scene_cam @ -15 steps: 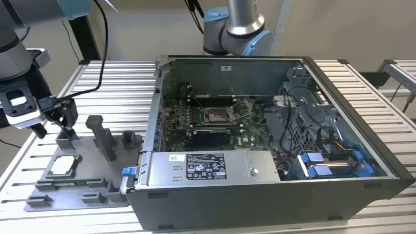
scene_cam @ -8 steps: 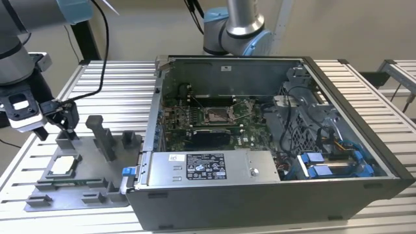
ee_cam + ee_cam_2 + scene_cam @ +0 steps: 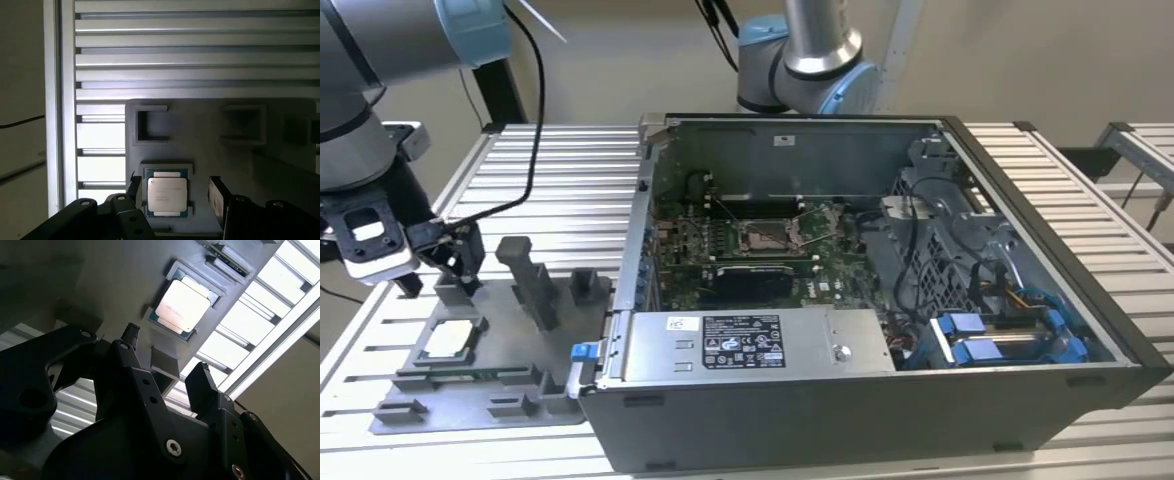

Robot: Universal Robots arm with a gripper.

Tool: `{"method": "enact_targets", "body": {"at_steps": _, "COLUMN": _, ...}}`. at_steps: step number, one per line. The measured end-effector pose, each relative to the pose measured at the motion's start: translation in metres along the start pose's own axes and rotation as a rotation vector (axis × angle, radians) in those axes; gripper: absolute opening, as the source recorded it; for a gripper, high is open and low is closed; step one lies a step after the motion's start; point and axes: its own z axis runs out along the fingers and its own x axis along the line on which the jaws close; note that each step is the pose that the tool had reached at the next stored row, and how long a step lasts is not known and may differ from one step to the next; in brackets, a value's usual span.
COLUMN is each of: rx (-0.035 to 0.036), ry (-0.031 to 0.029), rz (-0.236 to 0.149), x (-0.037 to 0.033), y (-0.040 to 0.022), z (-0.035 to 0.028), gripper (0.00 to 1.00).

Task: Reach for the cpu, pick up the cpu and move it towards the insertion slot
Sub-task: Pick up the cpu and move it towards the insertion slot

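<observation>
Gripper, fingers apart, hovers over the cpu in its tray: light, rigid, fragile; best held by opposite edges.

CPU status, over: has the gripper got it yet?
Gripper open, poised over the cpu, not touching. It lies flat in a grey tray recess. Nothing between fingers and chip.

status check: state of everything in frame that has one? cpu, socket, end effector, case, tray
cpu: lying flat in a tray recess, not gripped.
end effector: open, empty, hovering over the cpu.
insertion slot: no chip in it, dark centre exposed.
computer case: side panel off, interior open.
grey tray: holds the cpu; two nearby recesses empty.
</observation>
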Motion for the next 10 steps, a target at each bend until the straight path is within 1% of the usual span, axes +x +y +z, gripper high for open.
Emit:
{"method": "enact_targets", "body": {"at_steps": 4, "rx": -0.0001, "ry": -0.0003, "rz": 0.004, "x": 0.0001, "y": -0.0016, "z": 0.0068, "gripper": 1.00}}
{"method": "enact_targets", "body": {"at_steps": 10, "rx": 0.0000, "ry": -0.0003, "rz": 0.006, "x": 0.0001, "y": -0.0023, "z": 0.0134, "gripper": 1.00}}
